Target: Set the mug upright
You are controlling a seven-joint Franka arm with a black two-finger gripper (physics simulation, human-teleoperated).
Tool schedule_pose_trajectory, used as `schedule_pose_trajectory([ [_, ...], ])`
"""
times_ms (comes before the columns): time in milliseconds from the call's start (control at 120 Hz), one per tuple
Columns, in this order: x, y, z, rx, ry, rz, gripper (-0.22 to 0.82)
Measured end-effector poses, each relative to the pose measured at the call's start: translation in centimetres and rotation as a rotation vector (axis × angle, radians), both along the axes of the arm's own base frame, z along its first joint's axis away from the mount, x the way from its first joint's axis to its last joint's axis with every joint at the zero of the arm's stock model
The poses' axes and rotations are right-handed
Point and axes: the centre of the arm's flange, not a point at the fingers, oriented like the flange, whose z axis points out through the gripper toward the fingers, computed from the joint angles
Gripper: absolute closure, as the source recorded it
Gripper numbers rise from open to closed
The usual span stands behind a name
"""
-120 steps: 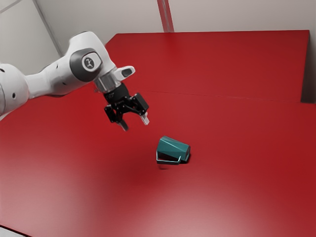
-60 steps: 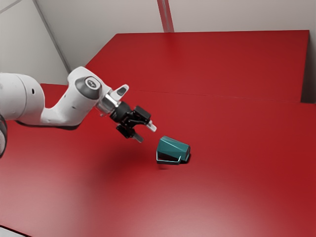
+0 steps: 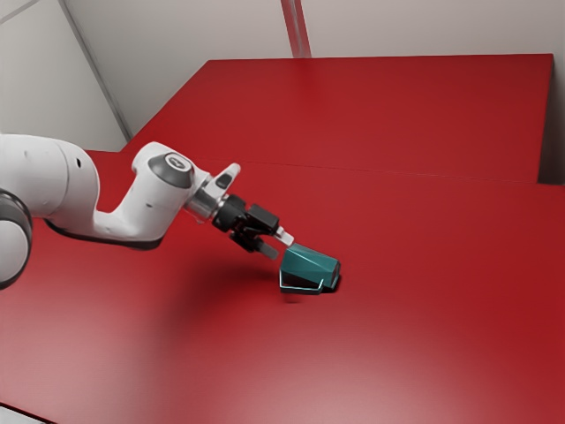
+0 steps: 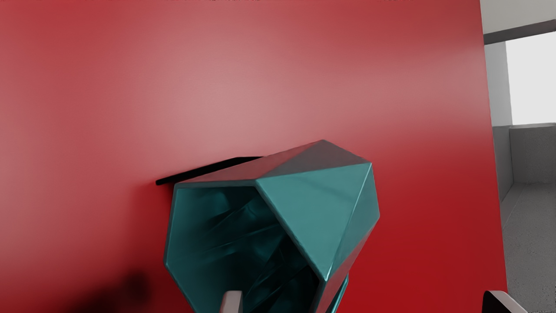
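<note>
The teal faceted mug lies on its side on the red table, its handle toward the exterior view's lower left. My gripper is angled downward beside the mug's mouth end, fingers spread apart. In the wrist view the mug shows its open mouth facing my hand. One fingertip of the gripper overlaps the mouth opening, the other stands off past the mug's outer side. Whether either finger touches the mug I cannot tell.
The red table's far edge runs in front of a pale wall. In the wrist view, a grey floor area lies beyond the table's side edge.
My gripper has moved down and toward the exterior view's right, from well above the table to beside the mug. The mug has stayed where it was.
</note>
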Motion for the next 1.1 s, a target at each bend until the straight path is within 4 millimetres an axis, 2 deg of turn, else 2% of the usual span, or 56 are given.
schedule_pose_trajectory([
  [308, -0.1, -1.5, -2.8, -0.077, -0.032, -0.031, 0.03],
  [542, -0.3, -1.3, -4.1, -0.134, -0.054, -0.046, 0.20],
  [675, -0.5, -1.4, -4.6, -0.159, -0.070, -0.062, 0.26],
  [1100, -0.6, -2.0, -3.7, -0.199, -0.169, -0.144, 0.65],
])
